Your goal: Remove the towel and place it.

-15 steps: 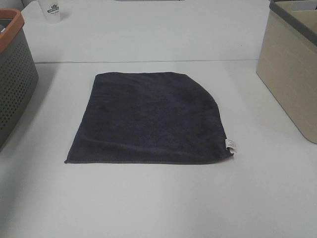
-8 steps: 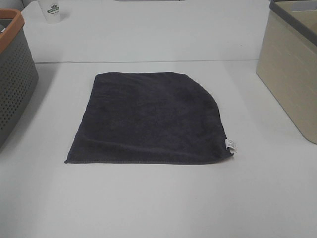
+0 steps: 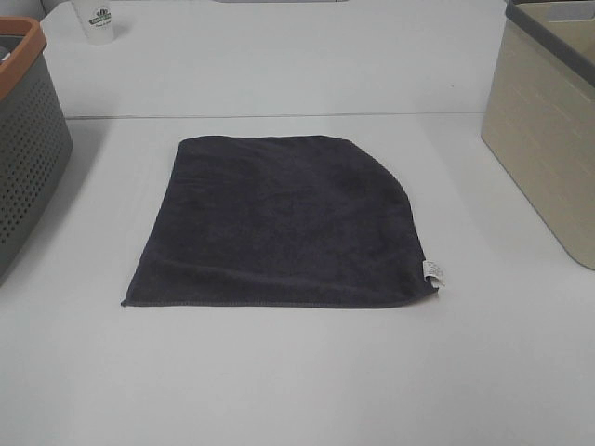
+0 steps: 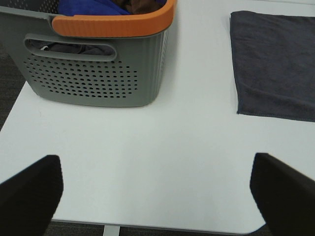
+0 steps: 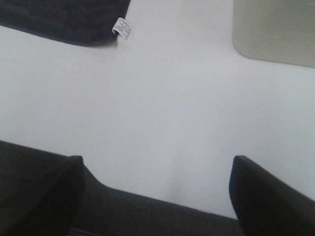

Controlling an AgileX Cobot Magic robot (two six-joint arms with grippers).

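Observation:
The dark charcoal-grey towel point(image 3: 279, 223) lies flat in the middle of the white table point(image 3: 297, 372), its small white tag point(image 3: 433, 271) at the near right corner. It also shows in the left wrist view point(image 4: 275, 64) and a corner with the tag shows in the right wrist view point(image 5: 69, 19). Neither arm shows in the exterior high view. My left gripper point(image 4: 155, 191) is open and empty above the table's near left edge. My right gripper point(image 5: 155, 189) is open and empty above the near right edge, apart from the towel.
A grey perforated basket with an orange rim point(image 3: 23, 139) stands at the left, holding coloured cloths point(image 4: 83, 7). A beige bin with a grey rim point(image 3: 548, 121) stands at the right. A white cup point(image 3: 96, 20) is at the far left.

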